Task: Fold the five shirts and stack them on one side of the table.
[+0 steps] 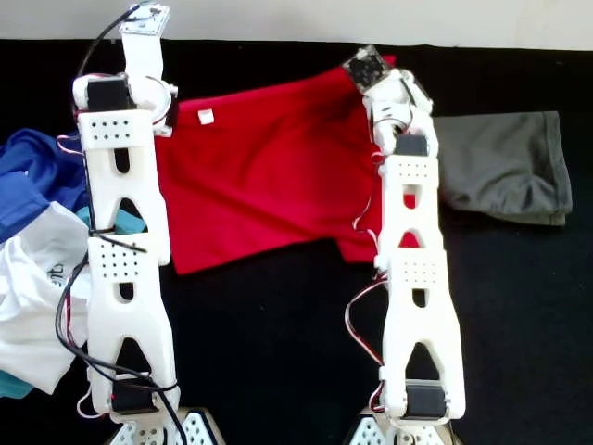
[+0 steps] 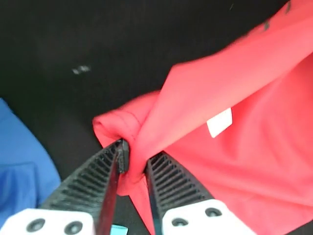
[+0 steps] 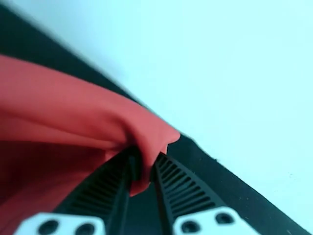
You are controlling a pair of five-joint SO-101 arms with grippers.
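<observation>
A red shirt lies spread between the two arms on the black table, a white tag near its far left corner. My left gripper is shut on a bunched corner of the red shirt and holds it raised off the cloth. My right gripper is shut on the far right corner of the red shirt, close to the table's back edge. A grey shirt lies folded at the right. Blue and white shirts are heaped at the left.
A teal garment peeks out beneath the left arm, with more teal under the white shirt. A pale wall runs behind the table's back edge. Bare black tabletop lies in front of the red shirt between the arm bases.
</observation>
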